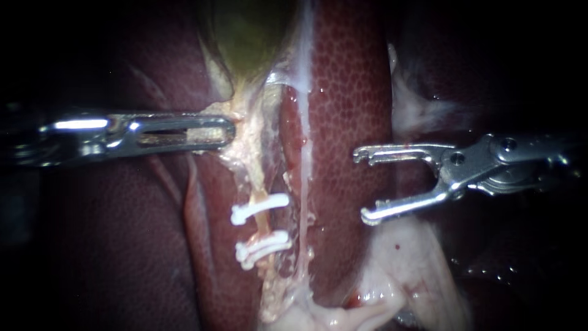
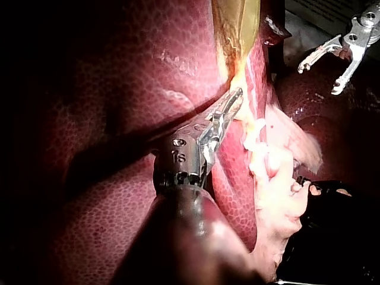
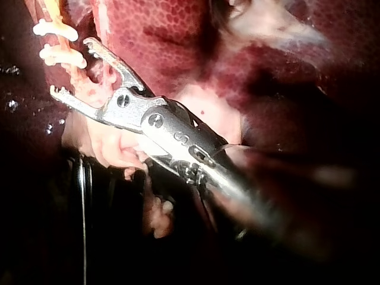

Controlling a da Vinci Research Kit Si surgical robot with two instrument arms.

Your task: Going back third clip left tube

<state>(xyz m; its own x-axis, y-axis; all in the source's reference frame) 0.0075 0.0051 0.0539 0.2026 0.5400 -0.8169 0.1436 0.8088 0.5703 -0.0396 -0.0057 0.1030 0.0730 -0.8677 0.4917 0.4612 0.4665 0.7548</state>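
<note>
The shafts of both instruments are lost in darkness toward the edges of the endoscope view. The frayed lower end of the left tube (image 1: 264, 225) is buried in pale tissue (image 1: 324, 317), so its course there cannot be followed. Its upper end is covered by the left instrument (image 1: 228, 130), whose jaws are seen clamped on the yellowish tissue (image 1: 243, 140) just under the gallbladder (image 1: 245, 37). The left tube is shown as a thin, pale, ragged strand running down a groove in the liver (image 1: 349, 92). It is crossed by three white clips, an upper clip (image 1: 260, 208) and, a little below it, two set tight against each other (all slightly tilted). A whitish strand (image 1: 304, 178) is seen just beside the tube, on the side of the right instrument (image 1: 361, 187). That instrument is held over the liver, well apart from the clips, with its jaws spread wide and nothing between them. Bare liver surface is left open between its tips and the tube.
</note>
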